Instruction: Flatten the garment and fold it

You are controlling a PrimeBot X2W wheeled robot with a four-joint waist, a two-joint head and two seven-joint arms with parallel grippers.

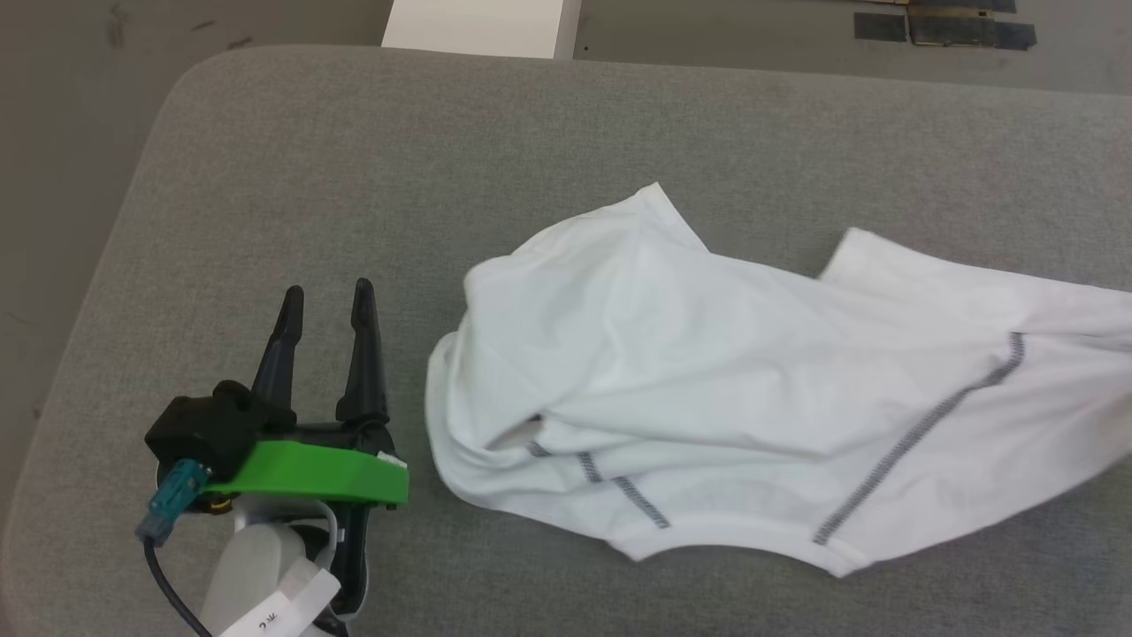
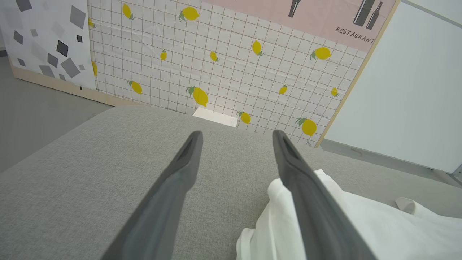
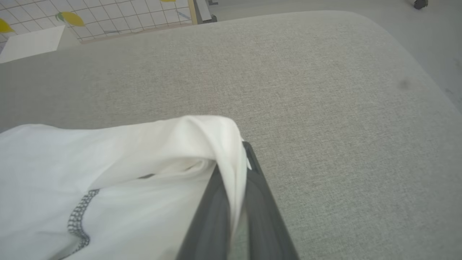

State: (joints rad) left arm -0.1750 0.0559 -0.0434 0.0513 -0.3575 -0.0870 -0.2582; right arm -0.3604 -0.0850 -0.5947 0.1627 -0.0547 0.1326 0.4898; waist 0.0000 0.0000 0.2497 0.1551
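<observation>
Garment (image 3: 108, 173) in right jaws | grey fabric surface (image 3: 325, 108) | lemon-grid wall (image 2: 223, 65)

Head view looks steeply down on the bench (image 1: 354, 177). Left wrist view sights low along the left tool (image 2: 237, 133); right wrist view sits close over the right tool (image 3: 234, 162). All share the garment (image 1: 707, 372).

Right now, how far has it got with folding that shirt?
Barely started. Nothing looks done: the shirt lies crumpled on the grey table. In hand: the right pincer is shut on one edge of it; the left pincer hangs open alongside. Remaining: flattening and every fold.
</observation>
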